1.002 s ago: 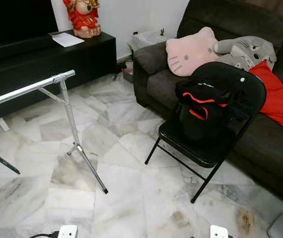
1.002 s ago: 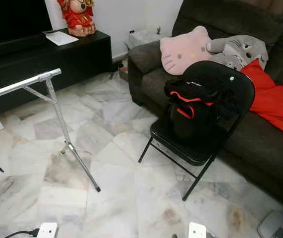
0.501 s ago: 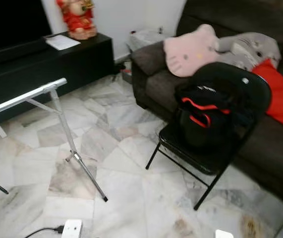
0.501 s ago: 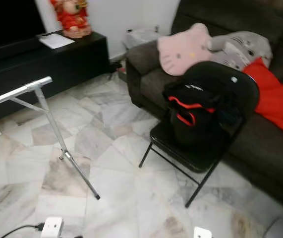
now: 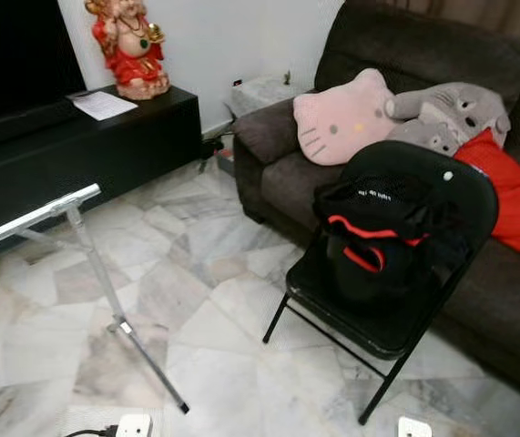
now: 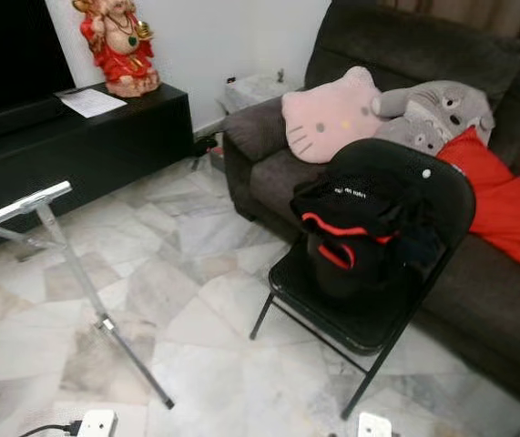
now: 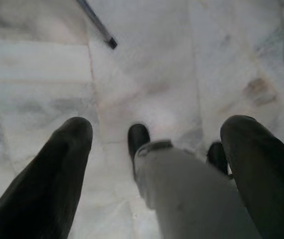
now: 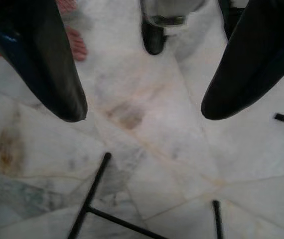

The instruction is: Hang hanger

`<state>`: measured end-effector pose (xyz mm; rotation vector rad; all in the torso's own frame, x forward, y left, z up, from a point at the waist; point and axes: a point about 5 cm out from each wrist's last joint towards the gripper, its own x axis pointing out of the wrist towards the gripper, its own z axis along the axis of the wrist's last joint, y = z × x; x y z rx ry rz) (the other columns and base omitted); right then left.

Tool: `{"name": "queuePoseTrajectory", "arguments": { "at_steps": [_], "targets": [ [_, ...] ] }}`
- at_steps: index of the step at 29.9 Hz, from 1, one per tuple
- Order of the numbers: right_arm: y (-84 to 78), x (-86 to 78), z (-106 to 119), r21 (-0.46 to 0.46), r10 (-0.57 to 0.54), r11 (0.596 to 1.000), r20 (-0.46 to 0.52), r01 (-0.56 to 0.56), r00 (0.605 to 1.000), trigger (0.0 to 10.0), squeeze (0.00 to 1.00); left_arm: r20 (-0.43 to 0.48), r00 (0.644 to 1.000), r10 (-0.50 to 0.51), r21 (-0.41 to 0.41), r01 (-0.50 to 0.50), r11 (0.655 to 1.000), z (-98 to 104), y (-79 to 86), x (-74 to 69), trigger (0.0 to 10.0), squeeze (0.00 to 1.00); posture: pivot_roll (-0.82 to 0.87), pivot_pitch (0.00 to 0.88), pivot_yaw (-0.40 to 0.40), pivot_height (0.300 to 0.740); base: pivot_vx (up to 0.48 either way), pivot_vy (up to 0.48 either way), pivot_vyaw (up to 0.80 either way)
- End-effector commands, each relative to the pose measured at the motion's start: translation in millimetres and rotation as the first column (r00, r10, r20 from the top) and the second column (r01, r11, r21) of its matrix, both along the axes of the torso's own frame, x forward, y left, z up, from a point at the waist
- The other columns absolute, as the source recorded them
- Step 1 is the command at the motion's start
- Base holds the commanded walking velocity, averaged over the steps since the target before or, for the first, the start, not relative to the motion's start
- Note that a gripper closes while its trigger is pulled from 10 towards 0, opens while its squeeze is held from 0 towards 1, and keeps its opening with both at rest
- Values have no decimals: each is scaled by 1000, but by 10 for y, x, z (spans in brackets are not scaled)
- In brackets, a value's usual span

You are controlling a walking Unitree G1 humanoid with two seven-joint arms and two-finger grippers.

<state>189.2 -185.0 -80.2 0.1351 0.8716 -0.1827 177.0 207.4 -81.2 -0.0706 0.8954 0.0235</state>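
A dark brown sofa [image 5: 478, 273] with a pink cat-face cushion [image 5: 346, 116] lines the far right, and in front of it a black folding chair [image 5: 396, 273] carries a black garment with red trim [image 5: 373, 232]; I cannot make out a hanger on it. A silver rack [image 5: 77, 264] stands at the left on the marble floor [image 5: 214, 319]. Both arms hang low pointing at the floor, the left gripper [image 7: 159, 149] and right gripper [image 8: 142, 94] each spread wide and holding nothing.

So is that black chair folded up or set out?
Set out: the chair stands on its legs on the floor, black clothes heaped on its seat.
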Motion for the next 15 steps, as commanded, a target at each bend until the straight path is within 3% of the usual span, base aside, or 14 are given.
{"name": "queuePoseTrajectory", "arguments": {
  "at_steps": [1, 11, 15],
  "targets": [
    [-60, -58, -22, -11, -15, 1000, -20, 14, 1000, 10000, 0, -7, 1000, -2, -6, 2, 1000, -9, -33, -2, 10000, 0, -74, 88, -24, 740, 289, 0, -750],
    [-60, -49, -14, -14, -19, 1000, -5, 19, 1000, 10000, 0, -12, 1000, -1, -6, 1, 1000, -18, -32, -22, 10000, 0, -78, 96, -23, 740, 288, 0, 0],
    [-55, -45, -9, -10, -24, 1000, 9, 25, 1000, 10000, 0, -12, 1000, -1, -9, 1, 1000, -19, -33, -26, 10000, 0, -86, 102, -21, 740, 0, 0, 0]
  ]
}}
